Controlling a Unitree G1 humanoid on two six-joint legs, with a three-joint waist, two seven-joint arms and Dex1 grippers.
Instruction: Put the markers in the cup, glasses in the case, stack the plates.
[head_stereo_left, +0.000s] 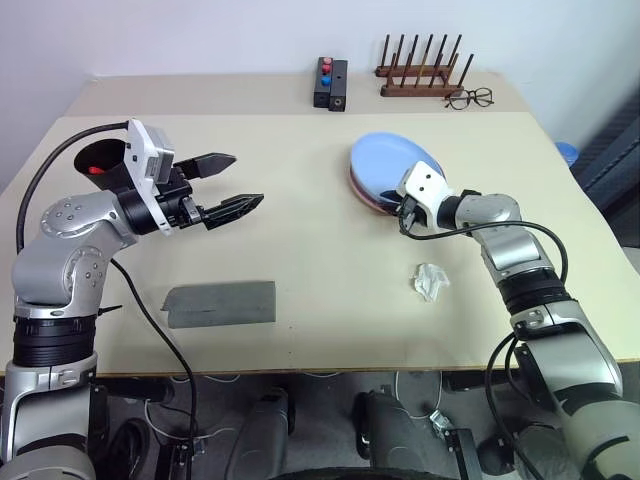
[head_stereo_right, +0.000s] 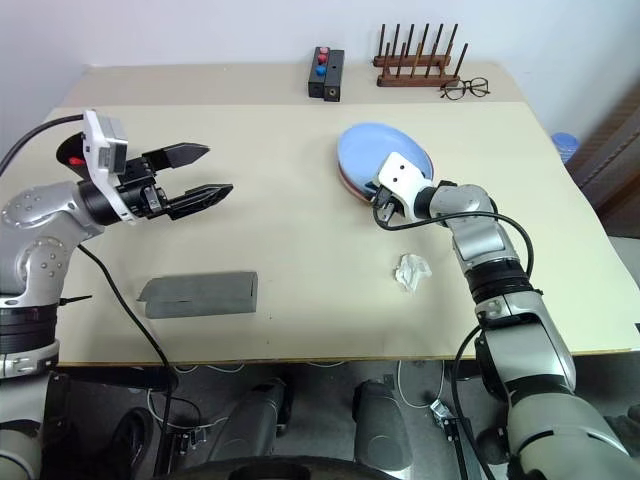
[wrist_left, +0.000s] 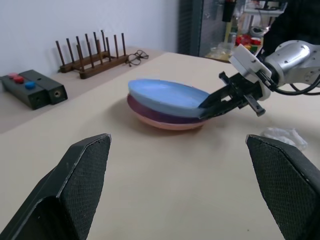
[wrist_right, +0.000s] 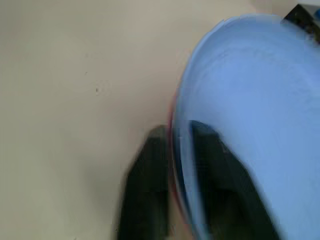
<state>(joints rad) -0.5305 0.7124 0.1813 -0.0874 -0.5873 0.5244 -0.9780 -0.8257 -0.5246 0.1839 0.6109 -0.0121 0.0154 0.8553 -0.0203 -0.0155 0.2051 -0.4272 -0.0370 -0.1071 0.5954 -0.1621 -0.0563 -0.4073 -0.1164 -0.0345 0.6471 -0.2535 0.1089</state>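
The blue plate (head_stereo_left: 393, 165) lies tilted on the pink plate (wrist_left: 165, 121), stacked on the right half of the beige counter (head_stereo_left: 320, 250), well clear of every edge. The right tool (wrist_left: 212, 106) straddles the near rim of the blue plate: 1 finger sits above the rim and 1 below it, with a narrow gap between them; whether they press the rim cannot be told.

The left tool (head_stereo_left: 232, 180) hovers above the left half of the counter, its 2 black fingers (wrist_left: 80, 170) wide apart, holding nothing, pointing across the counter toward the plates. The stretch of counter between the 2 tools is open.

The black cup (head_stereo_left: 100, 160) stands near the left edge, behind the left arm, with something red inside it. The grey case (head_stereo_left: 220, 303) lies flat near the front edge, its flap folded over; the surface looks felt-like.

A crumpled white scrap (head_stereo_left: 430, 281) lies near the right forearm, toward the front. At the back edge stand a black box with red and blue buttons (head_stereo_left: 331, 82) and a wooden peg rack (head_stereo_left: 420, 72). Thin wire-framed spectacles (head_stereo_left: 470, 98) lie just beside the rack.
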